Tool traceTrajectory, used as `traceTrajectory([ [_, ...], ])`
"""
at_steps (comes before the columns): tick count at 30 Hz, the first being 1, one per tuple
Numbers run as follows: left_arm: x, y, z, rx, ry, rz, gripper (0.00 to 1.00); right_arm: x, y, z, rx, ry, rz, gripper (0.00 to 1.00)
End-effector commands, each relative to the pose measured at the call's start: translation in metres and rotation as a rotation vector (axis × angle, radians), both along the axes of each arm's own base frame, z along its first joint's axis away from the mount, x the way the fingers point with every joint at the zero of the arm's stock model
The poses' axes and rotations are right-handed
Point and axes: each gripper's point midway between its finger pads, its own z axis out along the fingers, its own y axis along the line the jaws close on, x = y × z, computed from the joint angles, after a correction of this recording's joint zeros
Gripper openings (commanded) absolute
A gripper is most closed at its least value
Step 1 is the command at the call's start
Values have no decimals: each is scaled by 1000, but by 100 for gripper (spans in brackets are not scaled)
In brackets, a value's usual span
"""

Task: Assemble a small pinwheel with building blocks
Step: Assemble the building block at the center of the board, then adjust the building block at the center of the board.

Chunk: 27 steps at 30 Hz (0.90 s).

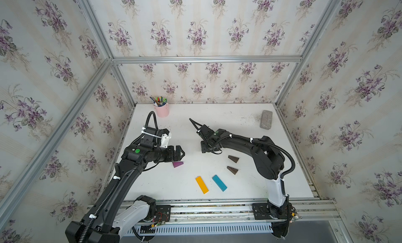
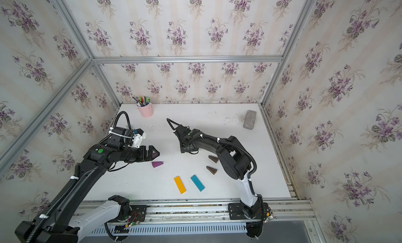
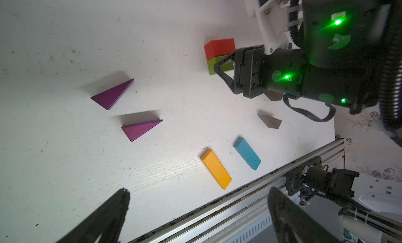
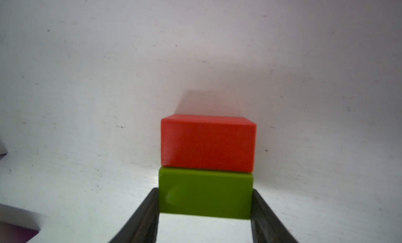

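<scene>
In both top views the right arm stretches far in with the wrist bent down, and the right claw (image 1: pixel 205 147) stands low at the middle of the tabletop (image 1: pixel 239 126). The left claw (image 1: pixel 179 153) hovers wide open and empty near a purple wedge (image 1: pixel 178 164).

In the left wrist view the claws are near each other, so we fear a collision if the left one descends now.

In the right wrist view the right claw is closed on the green brick (image 4: pixel 205 194), which touches the red brick (image 4: pixel 207 144). A rough release could push both out of line.
</scene>
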Motion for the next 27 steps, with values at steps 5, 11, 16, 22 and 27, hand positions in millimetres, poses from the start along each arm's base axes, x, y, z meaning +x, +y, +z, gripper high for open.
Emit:
traceTrajectory([
  [5,0,-2,1,-15,-3,0,100,-1,-4,-2,-10,6,-15,66],
  [11,-1,-3,2,-21,-13,-8,100,2,-1,10,16,-29,-7,99],
  [16,3,-9,17,-58,-92,-38,100,9,-4,29,28,-95,-3,100],
  [22,8,-4,29,-17,-197,-71,100,12,-4,83,139,-245,24,100],
  [27,17,5,45,60,-297,-83,100,0,-21,137,216,-383,70,100],
])
